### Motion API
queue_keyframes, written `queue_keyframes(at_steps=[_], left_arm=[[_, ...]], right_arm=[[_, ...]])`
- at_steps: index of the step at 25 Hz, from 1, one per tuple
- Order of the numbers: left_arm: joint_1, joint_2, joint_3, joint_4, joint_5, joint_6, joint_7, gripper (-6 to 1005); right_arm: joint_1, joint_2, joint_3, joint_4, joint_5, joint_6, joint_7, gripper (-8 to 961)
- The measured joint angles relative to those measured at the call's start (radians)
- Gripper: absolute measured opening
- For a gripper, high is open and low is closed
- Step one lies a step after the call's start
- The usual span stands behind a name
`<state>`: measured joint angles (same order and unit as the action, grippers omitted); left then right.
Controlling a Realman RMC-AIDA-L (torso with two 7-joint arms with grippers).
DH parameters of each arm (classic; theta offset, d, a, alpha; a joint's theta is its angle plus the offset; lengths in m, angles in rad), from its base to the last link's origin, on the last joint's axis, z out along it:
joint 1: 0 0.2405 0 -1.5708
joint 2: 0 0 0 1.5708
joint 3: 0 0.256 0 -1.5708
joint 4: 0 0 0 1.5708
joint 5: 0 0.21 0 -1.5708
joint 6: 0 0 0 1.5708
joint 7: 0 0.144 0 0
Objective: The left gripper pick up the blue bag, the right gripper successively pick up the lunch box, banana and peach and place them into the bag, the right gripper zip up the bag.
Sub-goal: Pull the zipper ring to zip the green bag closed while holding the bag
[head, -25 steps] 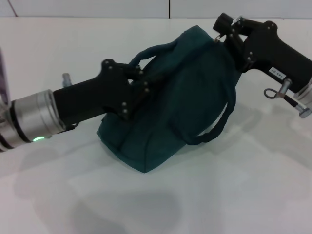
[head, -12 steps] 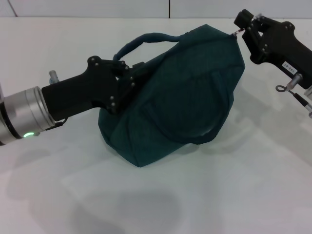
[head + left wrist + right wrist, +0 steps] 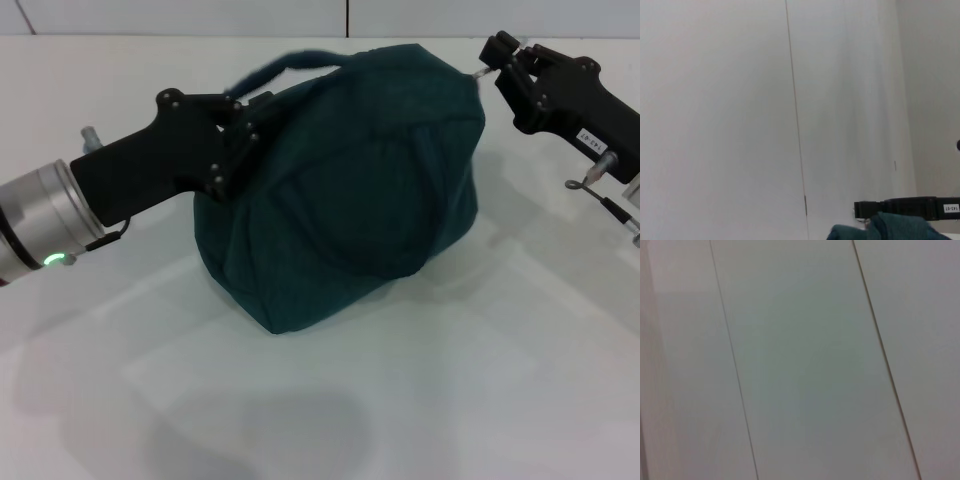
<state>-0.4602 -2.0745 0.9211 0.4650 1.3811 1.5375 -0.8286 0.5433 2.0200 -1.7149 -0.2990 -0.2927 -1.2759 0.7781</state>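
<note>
- The white tabletop (image 3: pixel 420 400) carries the bulging dark teal-blue fabric bag (image 3: pixel 350 200), which sits at the middle with its rounded bulk resting on the surface; no lunch box, banana or peach shows outside it, so I judge the step in hand to be the zipping.
- The black left gripper (image 3: pixel 232 135) is clamped on the bag's upper left edge, just under the looped fabric carry handle (image 3: pixel 290 65); it should hold firm and pull slightly away, keeping the zip line taut.
- The black right gripper (image 3: pixel 490 62) is at the bag's top right corner, pinched narrow on the small metal zipper pull (image 3: pixel 482 71); draw steadily along the seam, not upward, or the bag may lift and tip.
</note>
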Motion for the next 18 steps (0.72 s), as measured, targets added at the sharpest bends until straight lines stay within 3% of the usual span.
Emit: queue_keyframes(at_steps=[2,7,18], left_arm=[[-0.004,-0.004,0.002,0.0,0.001,0.0,0.002,44],[-0.005,-0.009,0.004,-0.002,0.001,0.0,0.008,44],[-0.011,-0.01,0.004,-0.004,0.001,0.001,0.009,42]], right_arm=[[-0.004,-0.001,-0.003,0.0,-0.003,-0.008,0.0,46],[-0.012,-0.004,-0.02,0.0,-0.009,-0.023,0.033,202],[-0.066,-0.007,-0.019,0.005,-0.027,-0.017,0.075,365]])
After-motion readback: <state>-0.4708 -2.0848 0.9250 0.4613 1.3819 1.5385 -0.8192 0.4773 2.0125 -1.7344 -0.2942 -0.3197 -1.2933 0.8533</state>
